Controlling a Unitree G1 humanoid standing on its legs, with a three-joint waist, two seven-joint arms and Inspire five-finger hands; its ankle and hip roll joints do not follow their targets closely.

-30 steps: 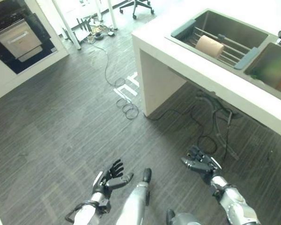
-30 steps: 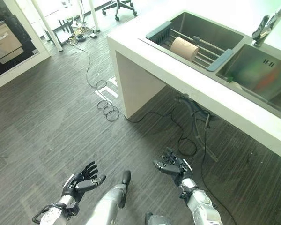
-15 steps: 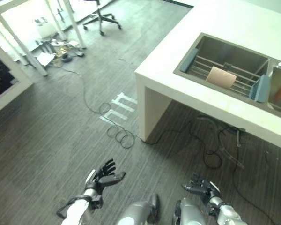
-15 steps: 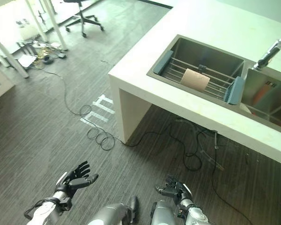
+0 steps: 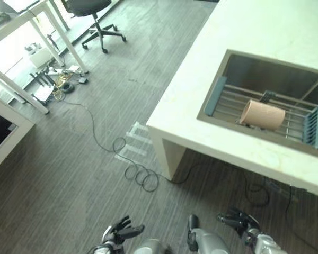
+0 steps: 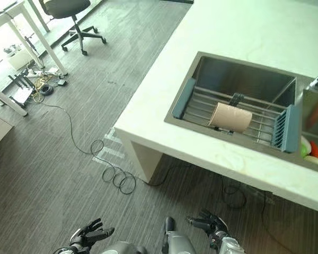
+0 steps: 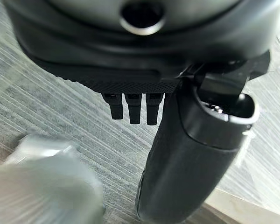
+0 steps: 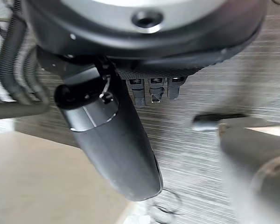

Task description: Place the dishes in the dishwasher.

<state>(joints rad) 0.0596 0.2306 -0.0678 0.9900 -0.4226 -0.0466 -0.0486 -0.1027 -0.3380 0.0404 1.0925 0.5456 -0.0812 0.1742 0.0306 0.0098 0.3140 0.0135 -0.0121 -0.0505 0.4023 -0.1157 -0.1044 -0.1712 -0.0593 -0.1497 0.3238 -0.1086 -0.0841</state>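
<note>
White counter (image 6: 238,32), unlabelled cup (image 6: 230,117)

Landmark: the white counter (image 6: 238,32)
Sink basins in the counter: two, a large basin (image 6: 244,84) and a second basin (image 6: 314,114) at its far right end
Drying racks: one rack (image 6: 254,119) across the large basin
Beige cups: one cup (image 6: 230,117), lying on its side on the rack
Robot hands: two, left hand (image 6: 90,236) and right hand (image 6: 208,222), both over the floor below the counter, fingers spread, holding nothing
Office chairs: one chair (image 6: 68,11), well apart from the counter
Coiled cables on the floor: one cable (image 6: 119,180), by the counter's corner
</note>
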